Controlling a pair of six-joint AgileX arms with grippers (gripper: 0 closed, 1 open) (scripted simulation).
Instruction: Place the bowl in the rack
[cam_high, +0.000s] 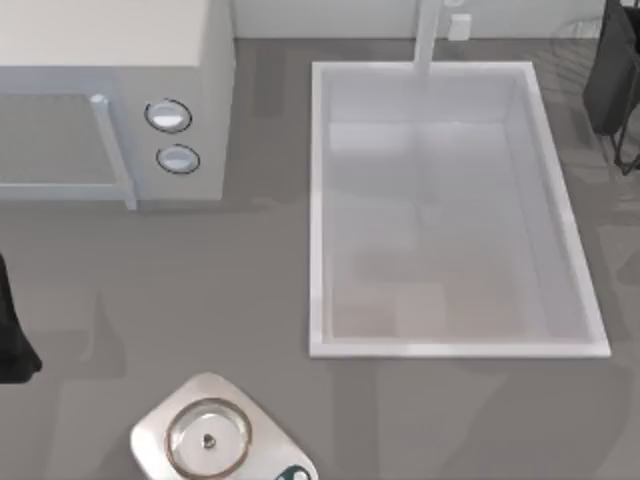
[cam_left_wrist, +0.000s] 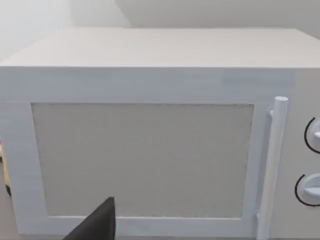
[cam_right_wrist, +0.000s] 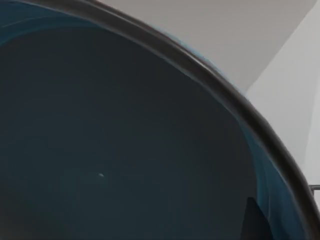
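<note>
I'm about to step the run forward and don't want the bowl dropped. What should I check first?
1. Bowl's whereabouts: ok. The bowl sits close against the right wrist camera, teal inside facing it.
2. Grip on the bowl: cannot tell.
3. Right gripper near the target: ok. It is at the table's far right corner, by the wire rack.
4. Bowl seated in the rack: cannot tell.
5. Left gripper out of the way: ok. It is parked at the left edge, facing the microwave.
6. Single-burner stove away from the rack: ok. It sits at the near edge.
</note>
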